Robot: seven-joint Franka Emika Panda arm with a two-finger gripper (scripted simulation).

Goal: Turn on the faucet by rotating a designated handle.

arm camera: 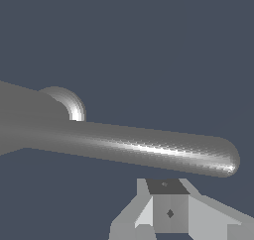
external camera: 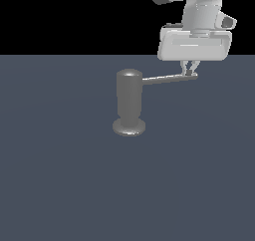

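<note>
The faucet [external camera: 129, 103] is a dull grey upright cylinder with a domed top, standing on a round flared base. Its handle [external camera: 167, 78] is a thin grey rod that juts from the upper part toward the exterior view's right and ends in a rounded tip. My gripper [external camera: 190, 72] comes down from above onto that tip, with the fingers pressed together and nothing held between them. In the wrist view the handle [arm camera: 149, 150] crosses just beyond my gripper [arm camera: 168, 204], and the faucet's base [arm camera: 67, 102] peeks out behind it. I cannot tell whether the fingers touch the rod.
The faucet stands on a flat dark blue-grey floor [external camera: 74, 185] that fills the lower part of the exterior view. My white arm and hand body [external camera: 195, 43] hang over the handle's outer end.
</note>
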